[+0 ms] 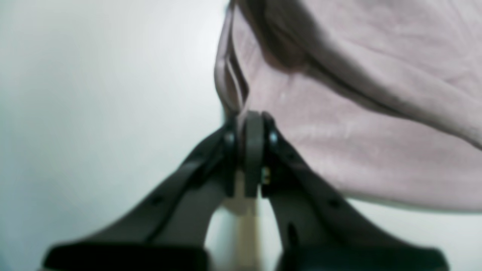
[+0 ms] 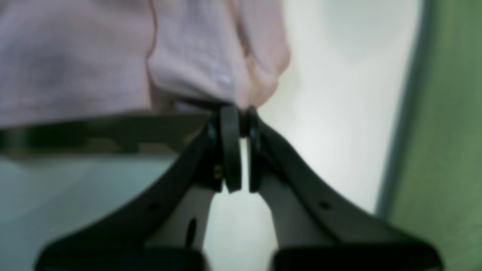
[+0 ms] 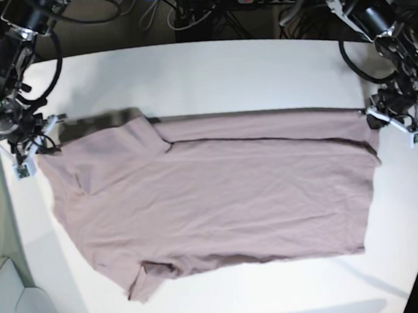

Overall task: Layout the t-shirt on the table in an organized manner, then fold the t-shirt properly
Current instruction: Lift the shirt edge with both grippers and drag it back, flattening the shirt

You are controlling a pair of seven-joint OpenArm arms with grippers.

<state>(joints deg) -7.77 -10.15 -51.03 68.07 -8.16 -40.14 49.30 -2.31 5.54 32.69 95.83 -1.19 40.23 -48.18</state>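
The base view alone shows the whole t-shirt (image 3: pixel 219 192): it lies spread across the white desk (image 3: pixel 209 76), stretched between the two arms, with its far edge lifted slightly so that a dark shadow line runs beneath it. One sleeve points toward the near edge of the desk, and the fabric is wrinkled. In that view the pincers are too small to judge. The left wrist view supplies the detail: the left pincer (image 1: pixel 251 124) is clenched on a bunched fold at the shirt's edge, with cloth rising from between the tips. The right wrist view shows the right pincer (image 2: pixel 241 116) likewise clenched on a gathered corner of the shirt, and, beyond the curved desk edge, a green surface (image 2: pixel 444 131) also seen at the left edge of the base view. Both wrist views are blurred, so seams and hems cannot be made out, and each cuts off most of the garment. The collar is not identifiable anywhere.
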